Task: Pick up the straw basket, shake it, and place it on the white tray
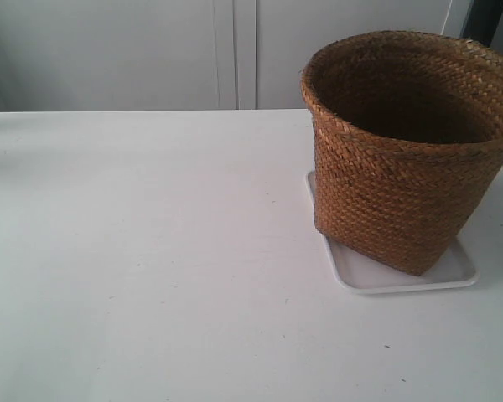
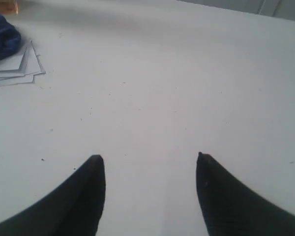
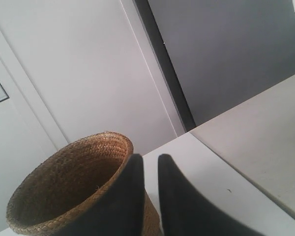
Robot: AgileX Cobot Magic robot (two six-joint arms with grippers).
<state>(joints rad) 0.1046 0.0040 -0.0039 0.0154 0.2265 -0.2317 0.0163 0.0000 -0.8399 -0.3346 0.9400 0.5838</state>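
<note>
The straw basket [image 1: 402, 184] stands upright on the white tray [image 1: 377, 280] at the exterior view's right, its base inside the tray's rim. No arm shows in the exterior view. In the right wrist view my right gripper [image 3: 150, 157] is short of the straw basket [image 3: 64, 182]. Its fingers are nearly together, both outside the basket, with woven wall showing low in the narrow gap. My left gripper [image 2: 148, 157] is open over bare white table, away from the basket, with nothing between its fingers.
A stack of white papers [image 2: 14, 69] with a dark blue thing [image 2: 2, 39] on it lies on the table in the left wrist view. White cabinet doors [image 1: 226, 50] stand behind the table. The basket's right side runs off the exterior view's edge.
</note>
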